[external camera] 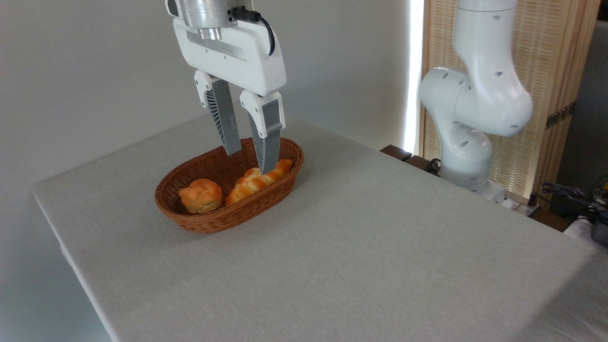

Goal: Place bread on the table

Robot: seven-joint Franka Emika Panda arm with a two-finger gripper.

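Now: gripper (pixel 250 162) parted, empty, above basket (pixel 280 183) | bread (pixel 200 195) inside; table (pixel 380 247) bare around

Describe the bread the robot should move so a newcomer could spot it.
On the grey table sits a brown wicker basket. The bread lies at its left end: a small round knotted bun, unlike the long braided loaf beside it.

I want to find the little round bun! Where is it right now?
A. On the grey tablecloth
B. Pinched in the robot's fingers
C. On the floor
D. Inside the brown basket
D. The round bun sits at the left end of the wicker basket, next to the long braided loaf, while the open gripper holds nothing.
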